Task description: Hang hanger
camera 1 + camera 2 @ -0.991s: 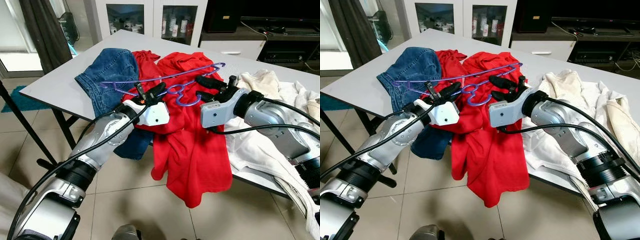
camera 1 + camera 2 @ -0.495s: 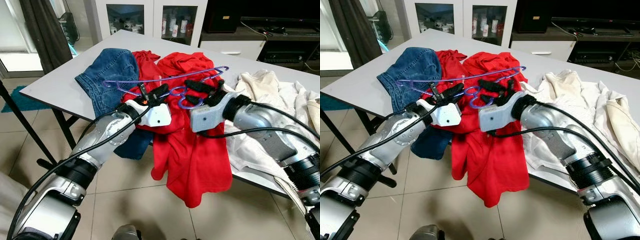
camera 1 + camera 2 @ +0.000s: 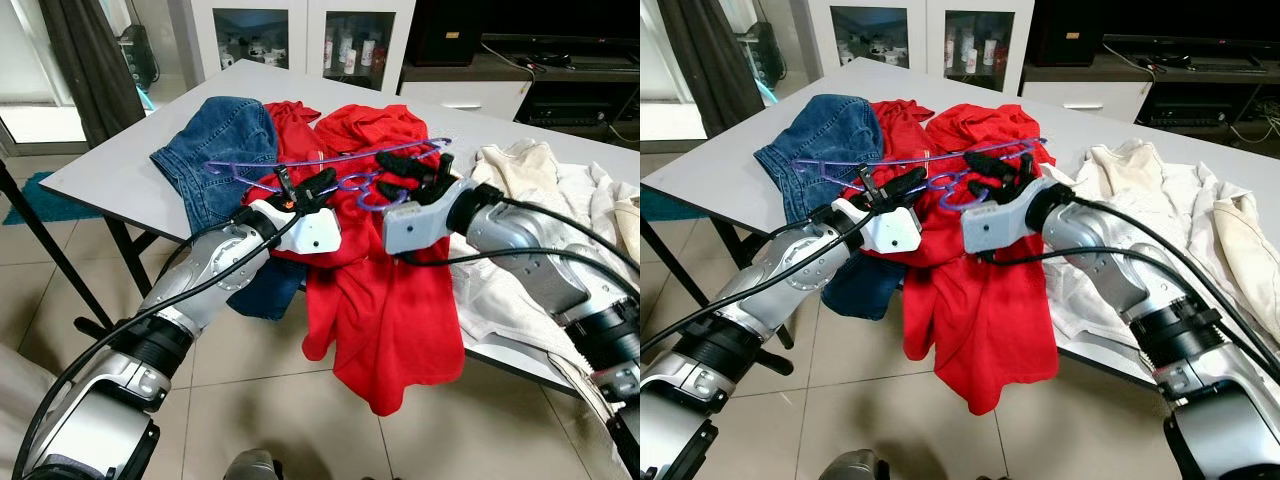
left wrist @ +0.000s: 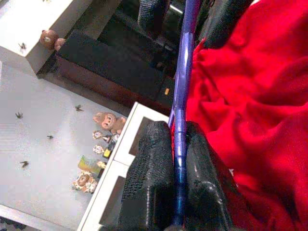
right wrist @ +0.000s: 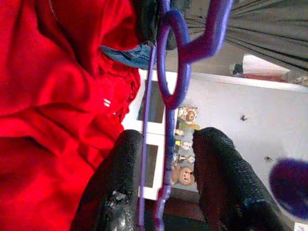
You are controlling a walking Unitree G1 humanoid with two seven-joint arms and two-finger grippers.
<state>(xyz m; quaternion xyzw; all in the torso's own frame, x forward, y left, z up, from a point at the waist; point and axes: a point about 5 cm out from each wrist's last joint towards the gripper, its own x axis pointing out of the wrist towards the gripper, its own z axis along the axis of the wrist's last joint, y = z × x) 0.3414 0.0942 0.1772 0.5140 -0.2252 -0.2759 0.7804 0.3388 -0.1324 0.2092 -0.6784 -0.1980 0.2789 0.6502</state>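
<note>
A purple plastic hanger (image 3: pixel 245 163) hangs level just above a red shirt (image 3: pixel 385 290) that drapes over the table's front edge. My left gripper (image 3: pixel 310 182) is shut on the hanger's bar (image 4: pixel 183 96) near its middle, the black fingers (image 4: pixel 149 168) pressed against both sides of it. My right gripper (image 3: pixel 408 175) is open at the hanger's curled centre part (image 5: pixel 168 86). Its fingers (image 5: pixel 120 178) stand on either side of the thin purple bars, with gaps showing between fingers and bars.
Blue jeans (image 3: pixel 220 140) lie on the grey table (image 3: pixel 110 165) behind the hanger's left end. White and cream clothes (image 3: pixel 530 170) are heaped on the right. A glass-door cabinet (image 3: pixel 300 35) stands behind the table, with a tiled floor below.
My right gripper has barely moved at the hanger's centre, its fingers now on either side of the bars. The left gripper has kept its hold.
</note>
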